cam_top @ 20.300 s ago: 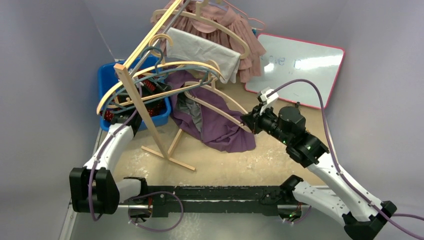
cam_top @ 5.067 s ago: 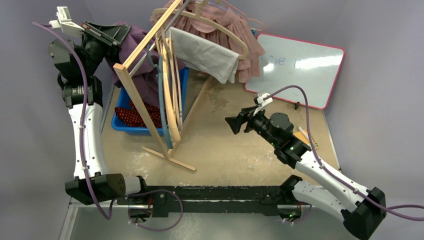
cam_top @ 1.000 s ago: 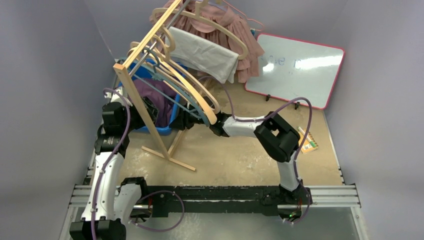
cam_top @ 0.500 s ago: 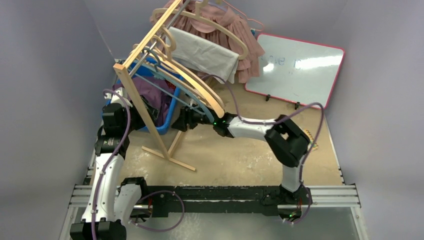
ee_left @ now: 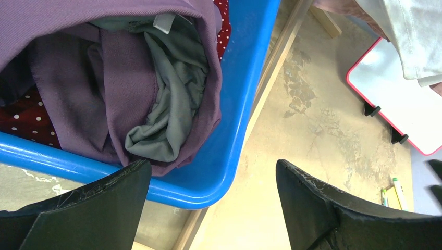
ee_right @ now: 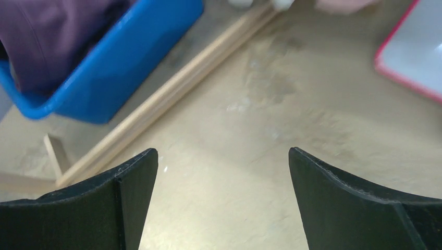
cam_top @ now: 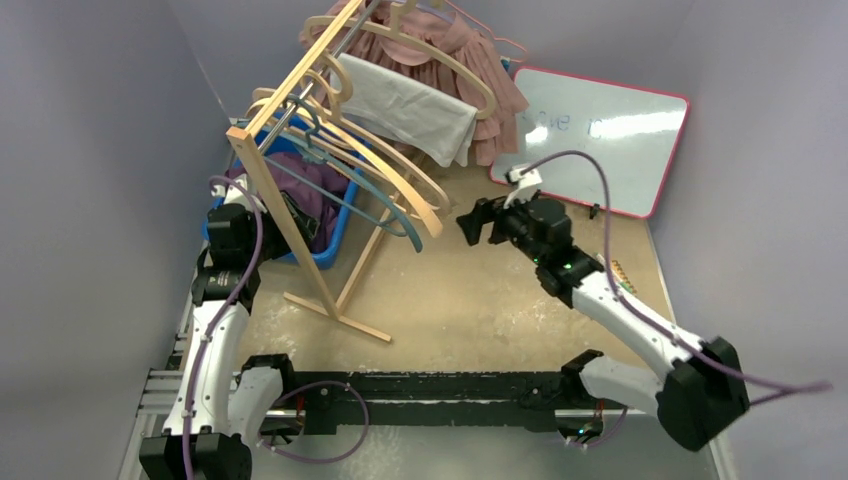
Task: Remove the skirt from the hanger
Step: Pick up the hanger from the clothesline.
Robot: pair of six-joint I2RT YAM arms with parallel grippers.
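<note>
Purple skirt (ee_left: 125, 67): heaped inside blue bin (ee_left: 234, 151), upper left, against its rim. Left gripper (ee_left: 212, 174), right gripper (ee_right: 223, 156): fingers spread wide. Open tabletop (cam_top: 480, 300) seen at centre.

Red-framed whiteboard (cam_top: 620, 125), pink dress (cam_top: 495, 100) beside it

I can read nothing for certain. The whiteboard (cam_top: 620, 140), at two o'clock on my counter (cam_top: 480, 300), carries faint blue handwriting (cam_top: 556, 122), too blurred to make out. The white tag (ee_left: 164, 22) in the purple skirt (ee_left: 125, 99) shows no legible print.
</note>
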